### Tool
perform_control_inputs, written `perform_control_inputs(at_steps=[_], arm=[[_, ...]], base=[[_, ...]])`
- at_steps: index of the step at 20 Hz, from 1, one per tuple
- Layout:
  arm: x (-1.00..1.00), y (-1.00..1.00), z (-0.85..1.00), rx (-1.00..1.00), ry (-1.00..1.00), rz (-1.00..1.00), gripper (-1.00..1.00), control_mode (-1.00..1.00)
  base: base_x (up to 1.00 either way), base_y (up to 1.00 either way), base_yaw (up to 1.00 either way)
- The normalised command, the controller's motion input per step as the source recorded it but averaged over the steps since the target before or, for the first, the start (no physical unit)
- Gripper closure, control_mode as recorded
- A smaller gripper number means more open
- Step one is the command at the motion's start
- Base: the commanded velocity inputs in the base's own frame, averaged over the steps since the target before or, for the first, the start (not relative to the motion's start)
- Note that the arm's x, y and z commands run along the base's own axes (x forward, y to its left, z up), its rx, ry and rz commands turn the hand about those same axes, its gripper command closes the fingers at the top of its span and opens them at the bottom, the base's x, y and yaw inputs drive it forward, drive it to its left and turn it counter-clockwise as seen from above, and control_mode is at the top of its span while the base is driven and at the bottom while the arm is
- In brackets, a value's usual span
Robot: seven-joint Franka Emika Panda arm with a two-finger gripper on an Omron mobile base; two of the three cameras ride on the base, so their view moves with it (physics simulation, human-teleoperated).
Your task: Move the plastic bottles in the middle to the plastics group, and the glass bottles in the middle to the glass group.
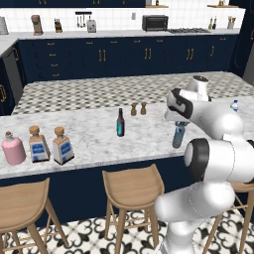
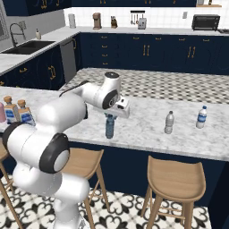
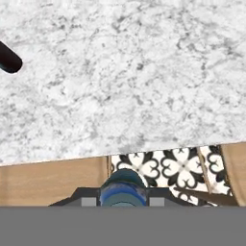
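On the marble counter [image 1: 94, 144], from the left: a pink flask [image 1: 13, 149], two cork-stoppered square bottles [image 1: 38, 145], then a slim dark bottle [image 1: 120, 123]. Near the front edge, the gripper [image 1: 179, 125] is clamped on the teal plastic bottle [image 1: 178, 136]. Farther right stand a grey ribbed bottle [image 2: 169, 122] and a blue-capped water bottle [image 2: 202, 117].

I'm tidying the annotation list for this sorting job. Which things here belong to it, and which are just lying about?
Belongs to the job:
teal-blue bottle in the gripper
dark slim bottle
pink flask
two cork-stoppered bottles
grey-clear bottle
blue-capped water bottle

Lying about:
two shakers
stools
toaster oven
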Motion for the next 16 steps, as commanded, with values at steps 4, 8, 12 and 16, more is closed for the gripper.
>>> perform_control_inputs(at_steps=[4, 8, 12, 16], arm=[[0.0, -0.81, 0.02, 0.0, 0.02, -0.03, 1.0, -1.0], [0.0, -0.57, 0.06, 0.0, 0.04, -0.09, 1.0, -1.0], [0.0, -0.48, 0.01, 0.0, 0.02, -0.08, 1.0, -1.0], [-0.07, -0.49, 0.0, 0.0, 0.0, -0.04, 1.0, -1.0]], base=[[0.0, 0.0, 0.0], [0.0, 0.0, 0.0], [0.0, 0.0, 0.0], [0.0, 0.0, 0.0]])
